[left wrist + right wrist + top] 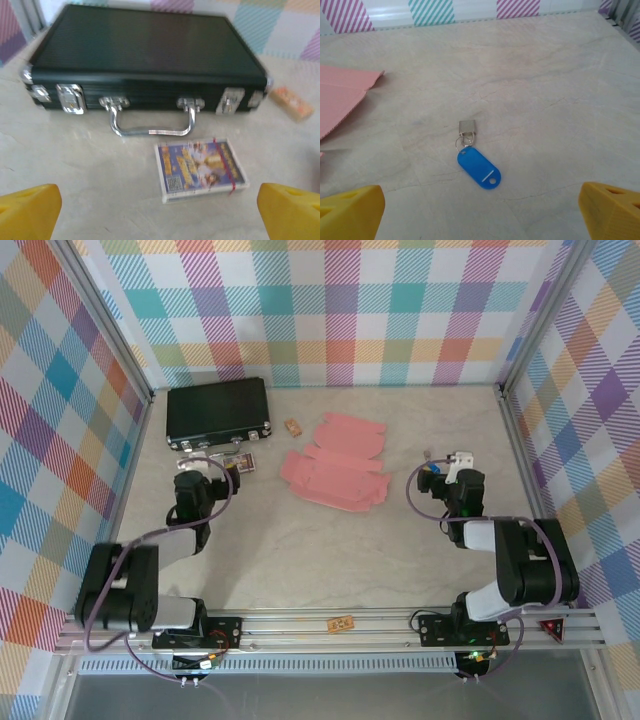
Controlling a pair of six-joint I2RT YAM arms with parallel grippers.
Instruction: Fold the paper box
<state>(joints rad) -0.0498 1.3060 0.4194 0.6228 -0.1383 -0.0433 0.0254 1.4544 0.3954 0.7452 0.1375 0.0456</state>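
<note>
Stand-off on the worktop, we'd say. The paper box lies flat and unfolded near the middle, with more pink card just beyond it toward 12 o'clock. One sheet or two, we cannot tell from above.

Left tool is spread wide with nothing between its yellow fingertips. It faces the black case, where a card deck lies just in front of the handle. The paper box sits off at its 3 o'clock.

Right tool is wide too, and empty. It looks at a blue key tag, and a corner of the pink card shows at 9 o'clock in its wrist view.

No fold made yet, by our reckoning. To do this well, we'd turn both tools in toward the card. One pins a panel flat beside a crease while the other slips under a flap edge and lifts along the score. Thin card will likely buckle if pinched mid-panel, so grip near the edge. Steer round the small tan block at the sheet's 11 o'clock.
</note>
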